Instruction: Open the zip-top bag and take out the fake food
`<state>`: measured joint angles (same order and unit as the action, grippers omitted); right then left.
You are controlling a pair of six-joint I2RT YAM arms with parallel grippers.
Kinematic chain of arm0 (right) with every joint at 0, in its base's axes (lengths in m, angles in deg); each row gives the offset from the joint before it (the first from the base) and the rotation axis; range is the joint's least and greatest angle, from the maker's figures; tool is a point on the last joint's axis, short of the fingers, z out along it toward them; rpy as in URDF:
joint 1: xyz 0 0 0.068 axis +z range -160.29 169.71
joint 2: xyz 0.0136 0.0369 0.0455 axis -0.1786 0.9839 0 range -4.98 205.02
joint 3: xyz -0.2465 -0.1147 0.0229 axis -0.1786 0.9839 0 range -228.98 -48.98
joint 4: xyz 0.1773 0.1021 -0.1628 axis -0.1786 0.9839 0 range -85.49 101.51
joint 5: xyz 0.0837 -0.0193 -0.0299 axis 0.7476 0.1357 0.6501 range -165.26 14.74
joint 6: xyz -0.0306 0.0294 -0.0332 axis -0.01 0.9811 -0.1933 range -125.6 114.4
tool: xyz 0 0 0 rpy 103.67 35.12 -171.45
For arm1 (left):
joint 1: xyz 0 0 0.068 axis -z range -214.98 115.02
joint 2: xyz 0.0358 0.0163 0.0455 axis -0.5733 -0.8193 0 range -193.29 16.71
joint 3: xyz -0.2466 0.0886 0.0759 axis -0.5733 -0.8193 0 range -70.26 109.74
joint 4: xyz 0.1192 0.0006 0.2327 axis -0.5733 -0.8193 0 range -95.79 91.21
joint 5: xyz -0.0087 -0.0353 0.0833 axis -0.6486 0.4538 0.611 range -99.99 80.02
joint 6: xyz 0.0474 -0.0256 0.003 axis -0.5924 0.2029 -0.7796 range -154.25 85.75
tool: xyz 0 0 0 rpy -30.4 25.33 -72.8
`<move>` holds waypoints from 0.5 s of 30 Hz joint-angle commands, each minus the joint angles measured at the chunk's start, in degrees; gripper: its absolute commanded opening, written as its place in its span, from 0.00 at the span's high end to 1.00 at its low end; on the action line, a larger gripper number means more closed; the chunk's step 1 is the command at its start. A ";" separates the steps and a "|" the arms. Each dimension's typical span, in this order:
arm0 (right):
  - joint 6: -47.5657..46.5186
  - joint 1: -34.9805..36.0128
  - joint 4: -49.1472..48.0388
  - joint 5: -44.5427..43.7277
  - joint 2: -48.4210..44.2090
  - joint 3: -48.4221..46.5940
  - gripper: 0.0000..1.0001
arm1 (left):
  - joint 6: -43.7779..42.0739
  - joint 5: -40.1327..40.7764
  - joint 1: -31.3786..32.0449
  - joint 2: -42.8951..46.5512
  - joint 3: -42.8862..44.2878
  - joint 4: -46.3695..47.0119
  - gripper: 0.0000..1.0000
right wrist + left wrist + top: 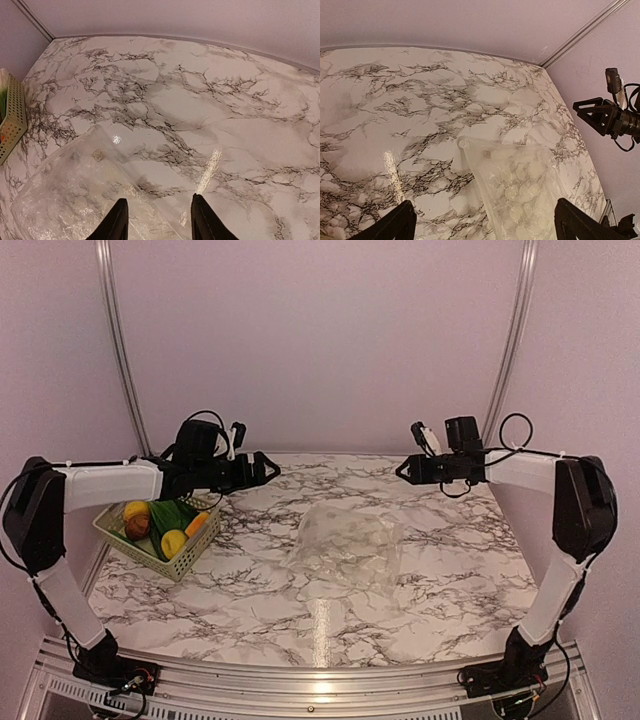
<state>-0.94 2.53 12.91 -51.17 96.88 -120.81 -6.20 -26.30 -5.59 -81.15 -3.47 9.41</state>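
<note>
Black fingers point(400, 225) of the left pincer point(271, 468) stand wide apart above the bench point(450, 580), gripping nothing. The right pincer point(403, 471) is partly parted and also empty. Between them the clear, crinkly, white-dotted zip-top bag point(345, 545) lies flat on the veined marble. Glossy plastic fake food point(160, 525) fills the pale green slatted basket point(198, 550) at left.

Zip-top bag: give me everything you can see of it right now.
The zip-top bag is a clear, crinkly plastic pouch, roughly rectangular, printed with white dots. It lies flat on the marble-patterned table, near the middle. No coloured pieces show through, so it looks empty; whether its seal is open cannot be told. Only the table touches it: the left gripper and right gripper hang clear of it.
</note>
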 commanded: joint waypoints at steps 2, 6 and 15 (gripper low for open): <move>-2.60 -0.49 6.07 -0.93 0.93 -7.34 0.50 | -3.36 7.56 -0.72 4.87 1.40 -8.10 0.01; -2.11 -0.48 5.98 1.03 -2.09 -7.80 0.40 | -1.87 8.06 -2.91 8.88 0.40 -9.84 0.01; 0.15 -0.48 4.24 2.32 -15.92 -1.14 0.18 | -4.96 7.44 -7.20 15.76 3.73 -21.22 0.01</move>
<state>-1.94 2.44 17.33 -49.79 87.44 -124.16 -8.16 -20.73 -12.59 -68.82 -1.99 -3.13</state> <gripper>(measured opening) 0.798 0.989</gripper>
